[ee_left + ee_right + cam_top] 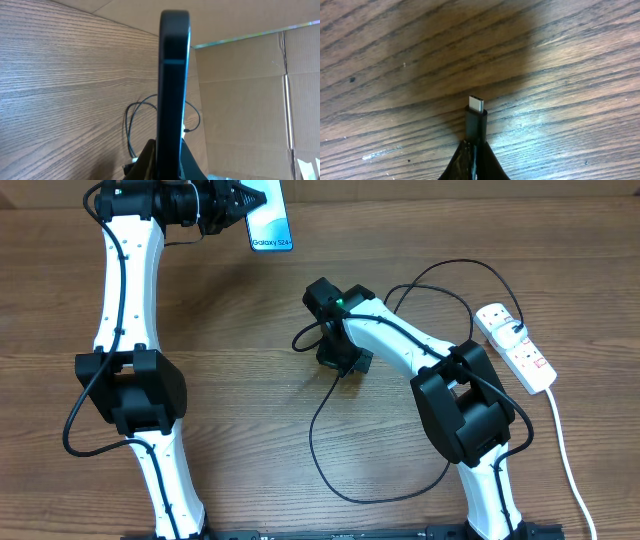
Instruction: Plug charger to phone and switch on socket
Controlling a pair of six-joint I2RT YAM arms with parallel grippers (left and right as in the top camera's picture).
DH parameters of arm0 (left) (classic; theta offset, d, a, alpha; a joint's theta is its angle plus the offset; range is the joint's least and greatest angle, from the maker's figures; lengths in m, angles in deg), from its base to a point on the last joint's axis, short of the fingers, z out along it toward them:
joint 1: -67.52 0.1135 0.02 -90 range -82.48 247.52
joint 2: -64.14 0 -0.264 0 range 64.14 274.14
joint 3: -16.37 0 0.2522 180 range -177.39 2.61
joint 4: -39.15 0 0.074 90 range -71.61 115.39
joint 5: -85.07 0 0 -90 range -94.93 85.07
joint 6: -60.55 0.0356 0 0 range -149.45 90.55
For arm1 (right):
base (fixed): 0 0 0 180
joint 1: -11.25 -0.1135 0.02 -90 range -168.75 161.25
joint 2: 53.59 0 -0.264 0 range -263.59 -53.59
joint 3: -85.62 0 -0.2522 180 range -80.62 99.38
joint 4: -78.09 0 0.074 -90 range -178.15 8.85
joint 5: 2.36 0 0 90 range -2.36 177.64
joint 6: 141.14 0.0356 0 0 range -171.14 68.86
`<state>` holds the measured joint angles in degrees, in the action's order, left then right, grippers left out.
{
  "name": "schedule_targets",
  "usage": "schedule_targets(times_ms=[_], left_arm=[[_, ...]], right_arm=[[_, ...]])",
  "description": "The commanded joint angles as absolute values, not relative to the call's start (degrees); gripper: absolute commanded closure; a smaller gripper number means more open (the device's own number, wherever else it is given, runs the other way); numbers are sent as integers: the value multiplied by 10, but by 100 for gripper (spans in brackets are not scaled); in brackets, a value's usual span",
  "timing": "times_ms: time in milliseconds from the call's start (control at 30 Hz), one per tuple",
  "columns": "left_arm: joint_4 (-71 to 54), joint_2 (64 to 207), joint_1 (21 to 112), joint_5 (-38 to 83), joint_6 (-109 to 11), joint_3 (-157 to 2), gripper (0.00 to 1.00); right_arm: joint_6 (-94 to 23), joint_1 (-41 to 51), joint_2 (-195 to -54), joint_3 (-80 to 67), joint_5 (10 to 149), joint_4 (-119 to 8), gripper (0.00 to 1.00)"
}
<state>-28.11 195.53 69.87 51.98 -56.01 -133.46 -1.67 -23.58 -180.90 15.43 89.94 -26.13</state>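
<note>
My left gripper (pixel 240 202) is shut on the phone (pixel 271 225) at the table's far edge; its light blue screen with "Galaxy S24" text faces up. In the left wrist view the phone (pixel 173 80) stands edge-on between my fingers (pixel 167 165). My right gripper (pixel 340 360) is shut on the charger, a thin black cable (pixel 330 470) looping over the table. In the right wrist view its metal-tipped plug (pixel 475 112) sticks out from my fingers (pixel 475 160) just above the wood. The socket (pixel 515 347), a white power strip, lies at the right, the cable plugged into its far end.
The socket's thick white cord (pixel 568 460) runs toward the front right edge. Cardboard walls (pixel 250 100) stand beyond the table in the left wrist view. The wooden table (pixel 250 380) lies between the two arms.
</note>
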Motion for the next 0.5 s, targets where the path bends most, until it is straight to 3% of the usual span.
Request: schedule_targets(times_ms=[0, 233, 467], left_arm=[[-280, 1953, 695, 532, -547, -1339, 96], [-254, 1953, 694, 669, -461, -1339, 96], [-182, 1953, 694, 772, -450, -1339, 96]], right_arm=[[-17, -230, -1838, 155, 894, -259, 96], [-141, -209, -1820, 193, 818, -259, 96], [-279, -199, -1709, 222, 781, -261, 96]])
